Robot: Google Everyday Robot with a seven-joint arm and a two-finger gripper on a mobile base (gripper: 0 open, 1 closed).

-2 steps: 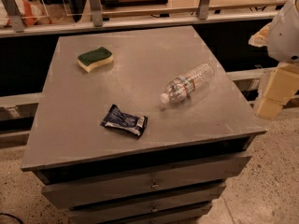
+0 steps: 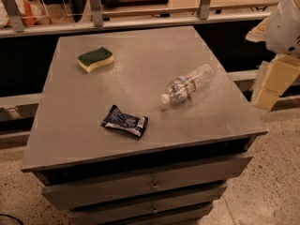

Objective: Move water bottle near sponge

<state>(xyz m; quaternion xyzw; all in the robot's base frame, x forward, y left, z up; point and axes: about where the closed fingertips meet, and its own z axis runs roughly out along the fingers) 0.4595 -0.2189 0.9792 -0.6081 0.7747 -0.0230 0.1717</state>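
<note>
**Asker:** Where is your pincer just now?

**Me:** My gripper [image 2: 274, 83] hangs off the right side of the grey cabinet top [image 2: 140, 46], out past its edge and touching nothing on it. It is wide open. The bottle is plainly not in it.

**Asker:** And the bottle?

**Me:** The water bottle [image 2: 188, 84] lies on its side, right of centre, with its white cap pointing front-left. That is the side nearest me, so I judge a reach from here suits it. Lying down, it could roll, so I would close across its ribbed body.

**Asker:** How far is there to go?

**Me:** The sponge [image 2: 95, 59] sits green side up near the far-left corner, well apart from the bottle. A dark blue packet [image 2: 124, 121] lies nearer the front, below the straight path.
</note>
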